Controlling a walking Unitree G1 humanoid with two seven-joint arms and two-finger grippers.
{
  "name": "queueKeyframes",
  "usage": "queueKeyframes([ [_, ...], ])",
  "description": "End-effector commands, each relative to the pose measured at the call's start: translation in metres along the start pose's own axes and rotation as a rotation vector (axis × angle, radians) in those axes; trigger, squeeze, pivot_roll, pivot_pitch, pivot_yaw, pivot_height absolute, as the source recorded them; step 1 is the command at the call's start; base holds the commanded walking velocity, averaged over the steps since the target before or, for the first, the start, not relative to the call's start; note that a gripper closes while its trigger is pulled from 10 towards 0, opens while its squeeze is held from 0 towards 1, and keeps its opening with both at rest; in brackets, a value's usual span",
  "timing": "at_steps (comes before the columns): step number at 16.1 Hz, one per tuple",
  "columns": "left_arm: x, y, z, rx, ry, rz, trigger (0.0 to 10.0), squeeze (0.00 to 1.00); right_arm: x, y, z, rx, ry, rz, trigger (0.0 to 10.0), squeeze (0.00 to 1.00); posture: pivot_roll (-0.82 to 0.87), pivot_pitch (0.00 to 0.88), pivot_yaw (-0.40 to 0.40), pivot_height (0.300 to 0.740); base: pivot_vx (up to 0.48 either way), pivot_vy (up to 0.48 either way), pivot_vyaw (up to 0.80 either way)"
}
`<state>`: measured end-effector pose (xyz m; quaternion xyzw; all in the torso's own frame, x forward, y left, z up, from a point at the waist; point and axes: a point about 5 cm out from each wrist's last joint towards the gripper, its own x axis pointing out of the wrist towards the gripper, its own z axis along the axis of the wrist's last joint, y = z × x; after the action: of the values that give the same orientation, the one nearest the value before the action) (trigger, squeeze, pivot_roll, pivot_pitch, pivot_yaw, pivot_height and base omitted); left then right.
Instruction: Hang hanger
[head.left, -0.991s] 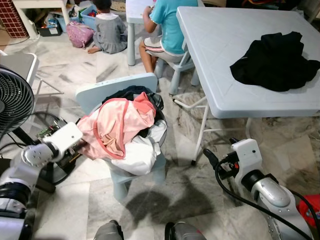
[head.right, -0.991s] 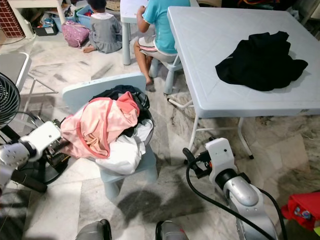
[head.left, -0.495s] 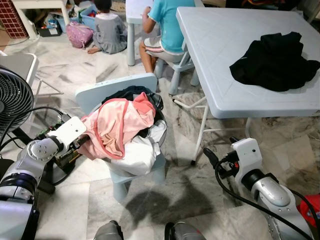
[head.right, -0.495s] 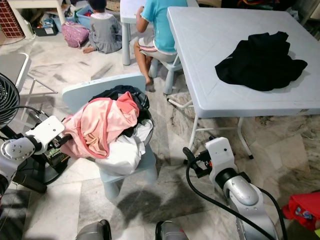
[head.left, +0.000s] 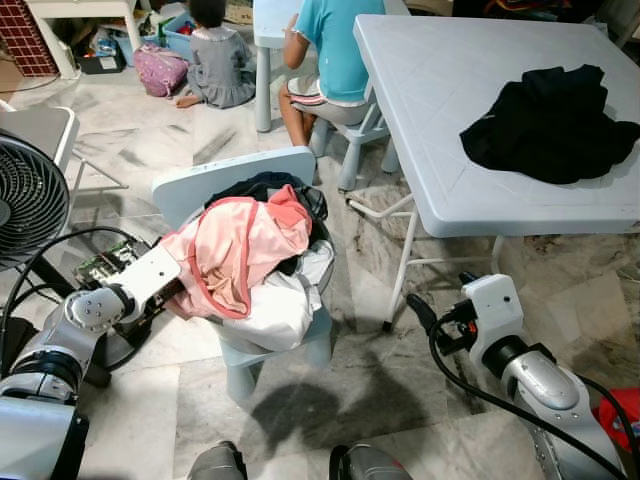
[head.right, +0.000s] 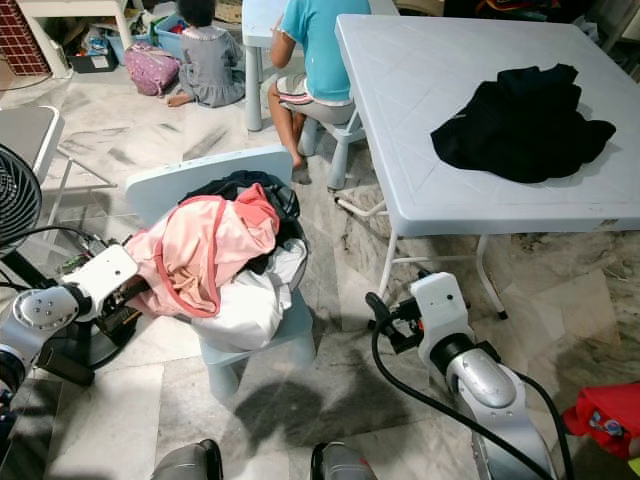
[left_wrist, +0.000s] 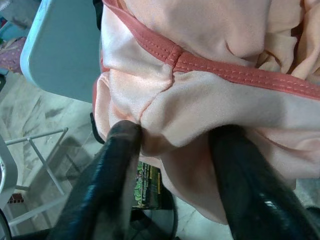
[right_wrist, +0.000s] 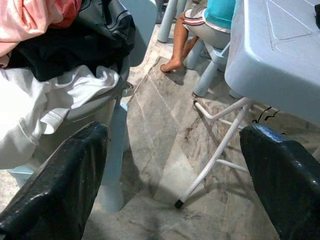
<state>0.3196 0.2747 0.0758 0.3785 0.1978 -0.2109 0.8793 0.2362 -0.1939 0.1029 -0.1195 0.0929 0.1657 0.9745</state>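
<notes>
Pink satin garment (head.left: 240, 250), centre-left, sits between the left pincer's (left_wrist: 172, 145) spread fingers; pinch firmly before lifting.

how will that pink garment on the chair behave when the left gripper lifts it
Probably floppy: the pink garment lies crumpled and draped over the heap on the chair, and bulges between the left gripper fingers. It looks thin, so likely light. It may drag the white cloth beneath along, since they overlap.
</notes>
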Motion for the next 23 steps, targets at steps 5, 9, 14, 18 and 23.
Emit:
queueKeyframes([
  [5, 0.0, 0.004, 0.001, 0.011, 0.006, 0.026, 0.0, 0.0, -0.003, -0.002, -0.003, -0.008, 0.013, 0.002, 10.0, 0.0, -0.11, 0.139, -0.055, 0.74, 0.0, 0.0, 0.0],
  [9, 0.002, 0.004, 0.005, 0.001, -0.019, 0.032, 0.0, 0.0, -0.002, -0.001, -0.003, -0.007, 0.012, 0.002, 10.0, 0.0, -0.1, 0.139, -0.055, 0.74, 0.0, 0.0, 0.0],
  [14, 0.011, -0.015, 0.018, -0.018, -0.105, -0.033, 0.0, 0.0, -0.001, 0.0, -0.004, -0.006, 0.011, 0.0, 10.0, 0.0, -0.1, 0.135, -0.053, 0.74, 0.0, 0.0, 0.0],
  [18, 0.013, -0.043, 0.015, -0.024, -0.123, -0.089, 0.0, 0.0, 0.0, 0.0, -0.003, -0.008, 0.007, 0.003, 10.0, 0.0, -0.1, 0.133, -0.054, 0.74, 0.0, 0.0, 0.0],
  [23, -0.002, -0.059, -0.005, -0.058, -0.102, -0.039, 0.0, 0.0, 0.001, 0.001, -0.005, -0.007, 0.01, 0.007, 10.0, 0.0, -0.08, 0.134, -0.056, 0.74, 0.0, 0.0, 0.0],
])
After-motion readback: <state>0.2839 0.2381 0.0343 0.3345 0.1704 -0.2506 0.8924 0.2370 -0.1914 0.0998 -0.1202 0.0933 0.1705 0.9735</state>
